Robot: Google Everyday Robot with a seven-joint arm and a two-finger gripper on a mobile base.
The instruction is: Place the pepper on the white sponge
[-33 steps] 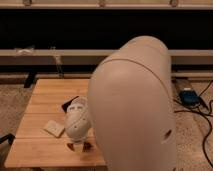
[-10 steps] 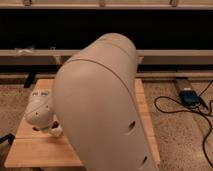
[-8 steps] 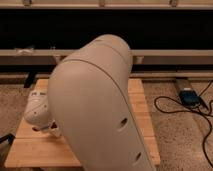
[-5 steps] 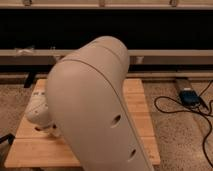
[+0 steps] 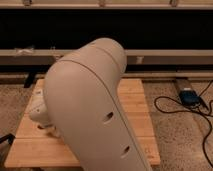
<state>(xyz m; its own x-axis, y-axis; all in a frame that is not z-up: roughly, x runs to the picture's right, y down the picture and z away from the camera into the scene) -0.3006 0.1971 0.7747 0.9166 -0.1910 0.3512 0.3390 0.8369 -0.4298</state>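
Observation:
My big cream arm shell [image 5: 87,107] fills the middle of the camera view and covers most of the wooden table [image 5: 135,100]. My gripper [image 5: 43,127] hangs below the rounded white wrist [image 5: 39,111] at the table's left side, low over the boards. The pepper is hidden. The white sponge is hidden behind the arm and wrist.
A blue box [image 5: 189,96] with black cables [image 5: 172,107] lies on the speckled floor to the right of the table. A dark object [image 5: 4,141] sits at the table's lower left corner. A dark wall with a pale rail [image 5: 165,54] runs behind.
Since the earliest frame the wrist and gripper have swung left, from mid-table to the left part where the sponge lay. Over the last second the arm has shifted left.

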